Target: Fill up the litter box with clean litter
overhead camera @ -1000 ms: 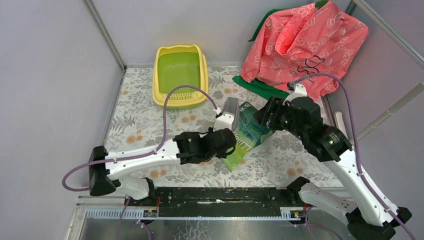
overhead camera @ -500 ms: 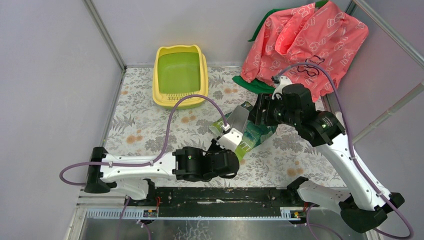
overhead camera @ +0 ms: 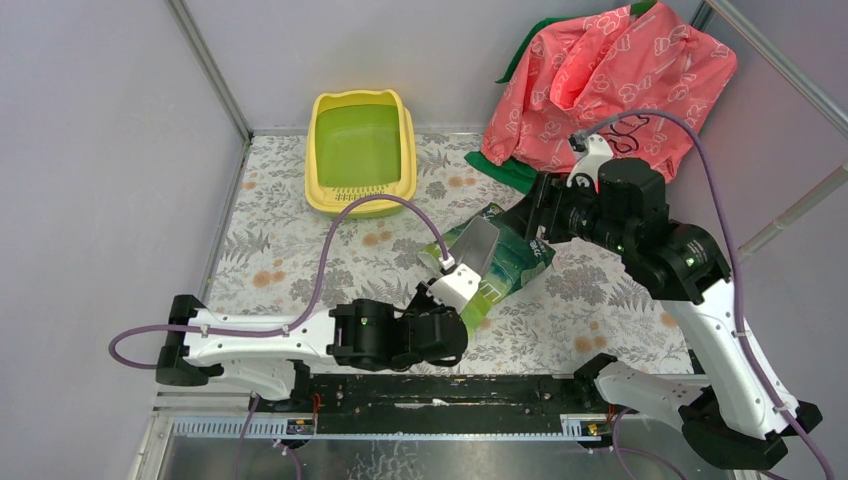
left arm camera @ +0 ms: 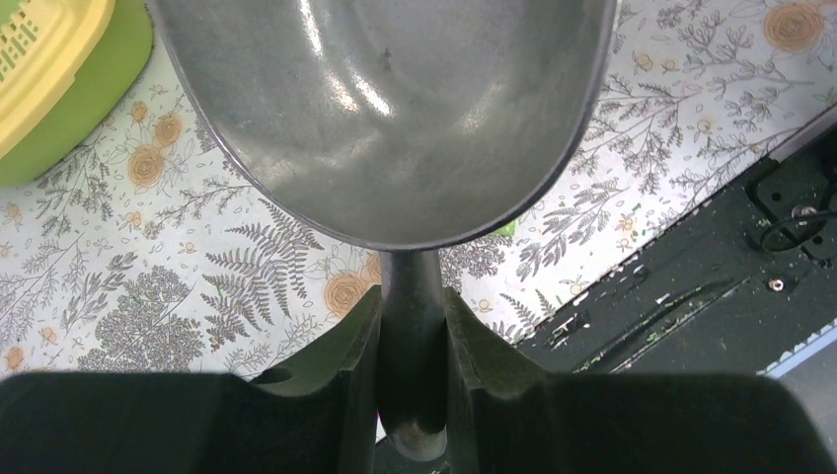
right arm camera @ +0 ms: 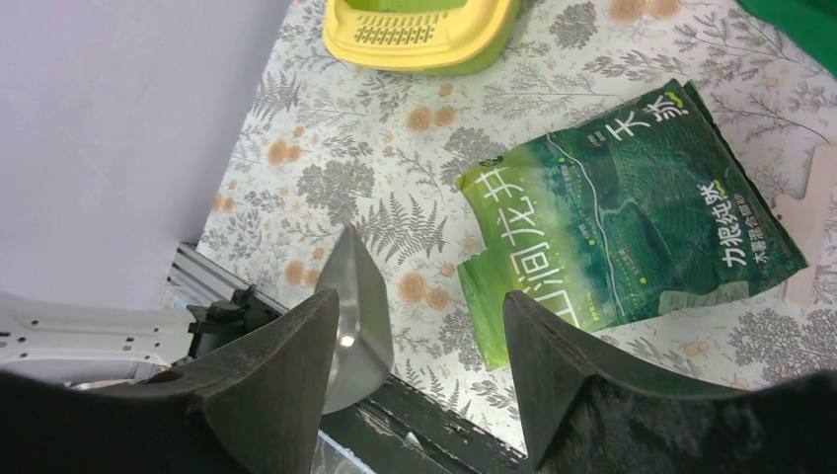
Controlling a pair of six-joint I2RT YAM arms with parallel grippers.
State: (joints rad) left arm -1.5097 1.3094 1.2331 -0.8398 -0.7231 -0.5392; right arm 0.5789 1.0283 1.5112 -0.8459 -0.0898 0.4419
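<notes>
Floral desk, grey walls: the litter box stands at the far left, bare green inside. Left tool, clamped on an empty scoop, has drawn back toward the near edge beside the green bag, and the right tool, jaws apart, has pulled back above it. No filling yet, though open desk separates bag from box.

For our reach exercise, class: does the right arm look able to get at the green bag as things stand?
Probably yes. The right pincer stands open and empty above the green bag, which lies uncovered; the scoop in the left pincer sits off its corner.
</notes>
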